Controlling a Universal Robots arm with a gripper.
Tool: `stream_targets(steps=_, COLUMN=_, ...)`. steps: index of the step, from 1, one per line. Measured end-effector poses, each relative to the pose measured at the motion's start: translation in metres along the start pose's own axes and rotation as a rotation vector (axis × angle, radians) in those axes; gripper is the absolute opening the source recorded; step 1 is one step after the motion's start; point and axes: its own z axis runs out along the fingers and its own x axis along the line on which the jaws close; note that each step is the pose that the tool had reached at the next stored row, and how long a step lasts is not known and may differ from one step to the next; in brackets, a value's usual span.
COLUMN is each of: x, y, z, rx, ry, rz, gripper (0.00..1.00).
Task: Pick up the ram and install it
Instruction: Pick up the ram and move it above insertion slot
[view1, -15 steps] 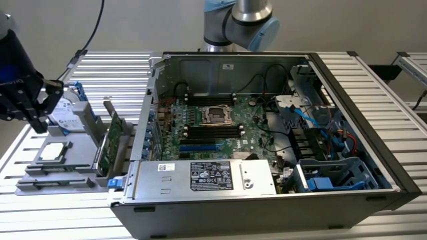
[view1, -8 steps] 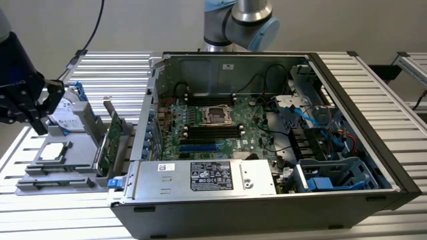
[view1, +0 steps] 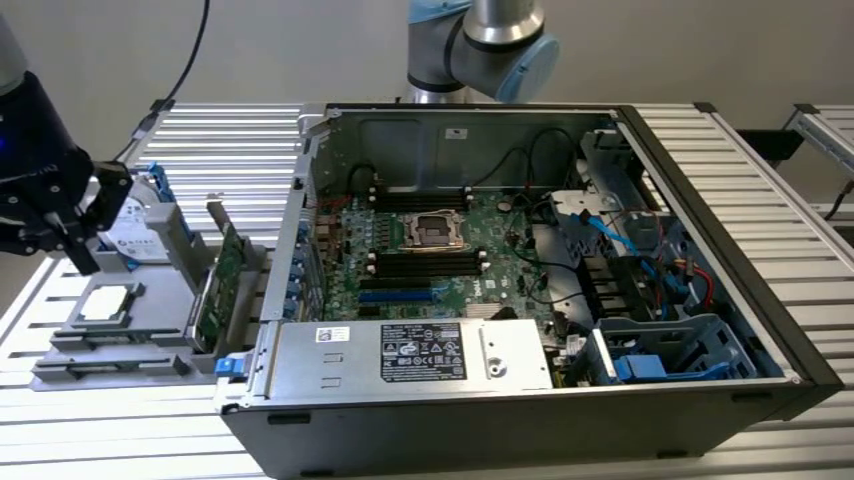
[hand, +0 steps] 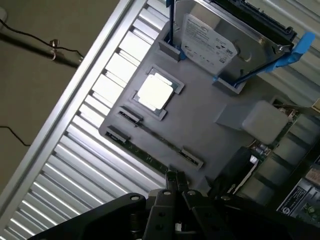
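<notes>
The table (view1: 227, 140) is slatted aluminium and carries two containers side by side. Toward the exterior view's left sits a grey fixture tray (hand: 200, 115). A hard drive (hand: 210, 42) is propped in blue brackets at one end of it, and a square silver processor chip (hand: 155, 93) rests in a recess near the middle. A large green expansion card (view1: 220, 285) stands on edge along the side nearest the case.

The ram (hand: 142, 156) lies flat in a narrow holder along the tray's edge farthest from the hard drive. The parallel holder beside it also holds a thin stick.

The gripper (view1: 80, 262) hangs over this tray with its fingers pressed together and nothing between them. In the wrist view its tips sit close to one end of the ram, though I cannot tell whether they touch it.

The open computer case (view1: 534, 430) takes up the rest of the table. Inside is a green motherboard (view1: 441, 255) with black memory slots (view1: 427, 265). A labelled power supply (view1: 414, 352) runs along the near wall, and a blue drive cage (view1: 667, 345) fills the near corner at the exterior view's right.
</notes>
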Motion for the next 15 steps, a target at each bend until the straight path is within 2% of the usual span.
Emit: stream_targets(steps=15, x=-0.0006, y=-0.0001, z=0.0093, rx=0.018, ry=0.0038, rz=-0.271, gripper=0.11)
